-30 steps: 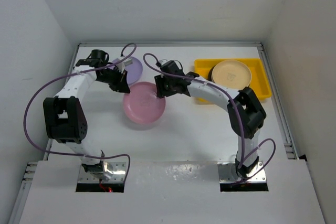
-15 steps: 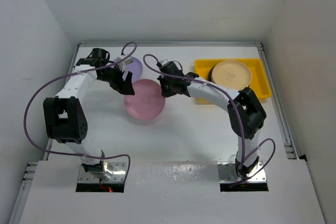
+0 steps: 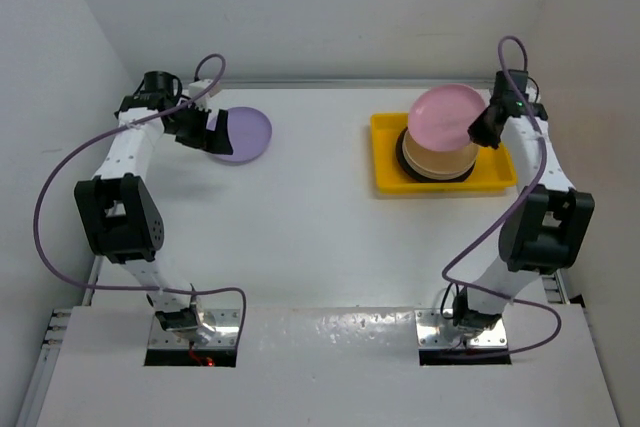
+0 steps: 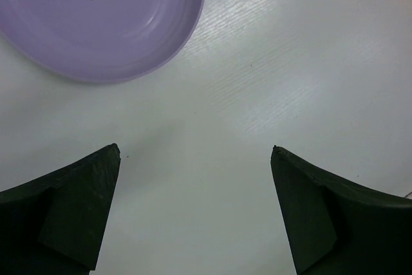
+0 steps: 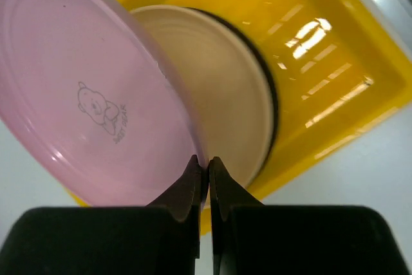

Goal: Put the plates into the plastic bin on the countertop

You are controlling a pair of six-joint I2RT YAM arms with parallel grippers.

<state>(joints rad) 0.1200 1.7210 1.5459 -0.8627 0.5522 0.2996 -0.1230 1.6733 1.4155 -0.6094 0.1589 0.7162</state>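
Pinching the rim of the one pink plate [image 5: 96, 107], the right jaws held it tilted over the single yellow bin [image 3: 385, 162], where one cream plate [image 5: 219, 101] sat on one dark plate [image 5: 272, 104]. The left jaws gaped empty near the one lilac plate [image 4: 96, 24], not touching it, on the white desk [image 3: 320, 207]

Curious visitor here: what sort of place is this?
Probably a robot test booth: plain white walls box in a white countertop, and a left arm and right arm are bolted at its edge.
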